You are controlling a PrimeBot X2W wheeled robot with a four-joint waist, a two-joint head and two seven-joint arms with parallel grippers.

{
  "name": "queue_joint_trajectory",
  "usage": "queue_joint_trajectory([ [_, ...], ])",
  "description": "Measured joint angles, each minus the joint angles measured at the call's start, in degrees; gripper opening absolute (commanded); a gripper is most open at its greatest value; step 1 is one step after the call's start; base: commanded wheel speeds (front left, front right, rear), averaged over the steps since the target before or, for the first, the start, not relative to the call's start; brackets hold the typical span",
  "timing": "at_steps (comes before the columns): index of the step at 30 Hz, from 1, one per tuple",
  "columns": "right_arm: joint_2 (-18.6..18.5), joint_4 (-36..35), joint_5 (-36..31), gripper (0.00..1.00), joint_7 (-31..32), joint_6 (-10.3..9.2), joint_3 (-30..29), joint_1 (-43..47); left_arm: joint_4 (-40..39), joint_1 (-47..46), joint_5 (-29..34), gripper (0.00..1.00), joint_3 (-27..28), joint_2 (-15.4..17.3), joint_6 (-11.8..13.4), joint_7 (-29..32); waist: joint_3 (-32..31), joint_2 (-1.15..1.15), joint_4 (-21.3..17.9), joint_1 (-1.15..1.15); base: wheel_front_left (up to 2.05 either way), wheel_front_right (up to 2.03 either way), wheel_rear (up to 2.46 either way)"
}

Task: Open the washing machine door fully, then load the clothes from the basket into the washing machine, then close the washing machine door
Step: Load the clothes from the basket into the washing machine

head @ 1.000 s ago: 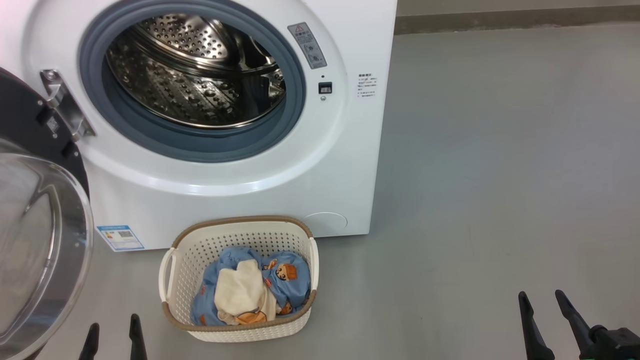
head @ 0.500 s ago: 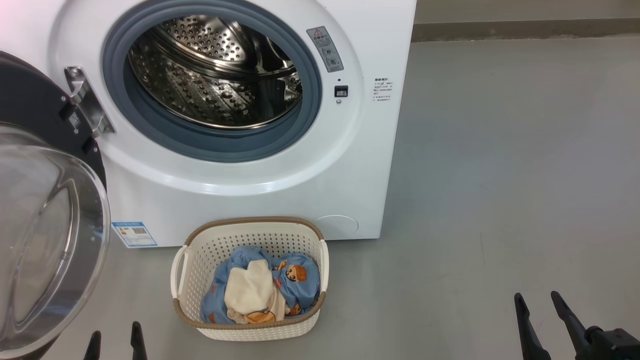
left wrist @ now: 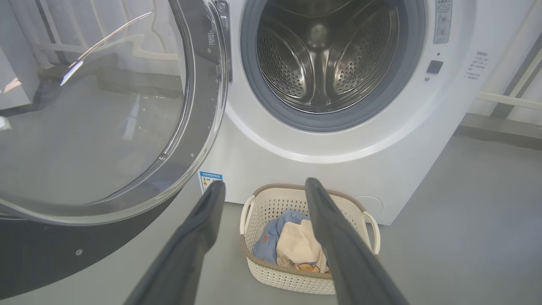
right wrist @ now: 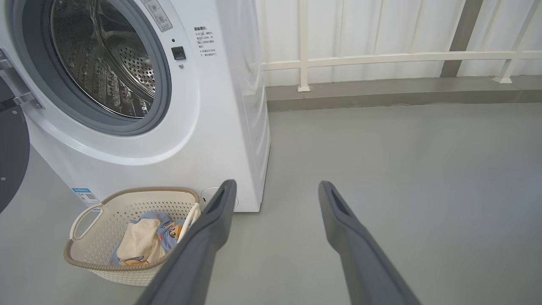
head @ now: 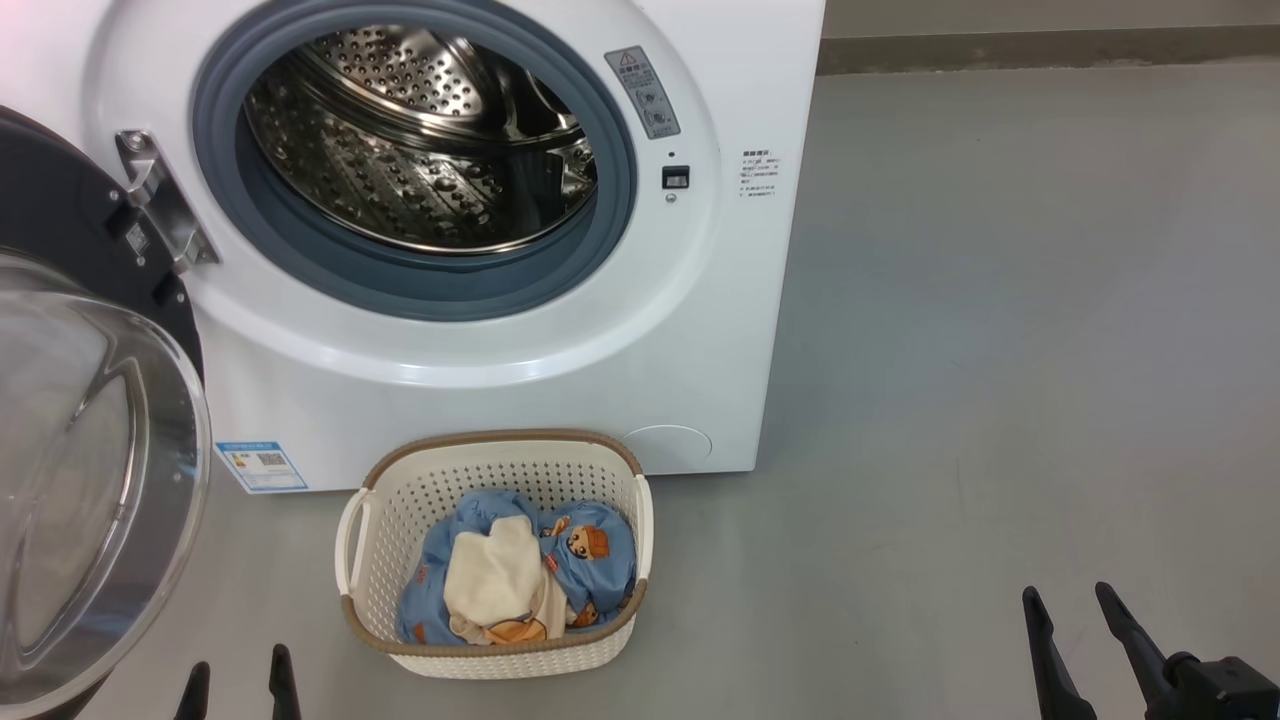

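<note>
Door: the washing machine door (head: 100, 470) stands swung wide on its hinge, glass dome out over the floor's (head: 1000, 350) left edge.
Machine: the washing machine (head: 480, 400) — drum mouth uncovered.
Basket: the basket (head: 495, 655) sits on the floor just before the machine's bottom edge, the clothes (head: 520, 570) inside it.
Left gripper: the left gripper (head: 240, 660) is between door rim and basket, fingers spread, empty.
Right gripper: the right gripper (head: 1066, 590) is well apart to the right, fingers spread, empty.
Room: bare floor — open right of the machine.
</note>
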Motion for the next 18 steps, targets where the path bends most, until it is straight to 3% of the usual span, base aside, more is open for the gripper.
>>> queue_joint_trajectory([
  [18,0.02,0.0,0.0,1.0,0.0,0.0,0.07,0.0,0.77,0.0,-0.7,1.0,-0.36,0.0,-0.48,0.0,0.67,0.0,0.16,0.0,0.03,-0.03,0.0],
])
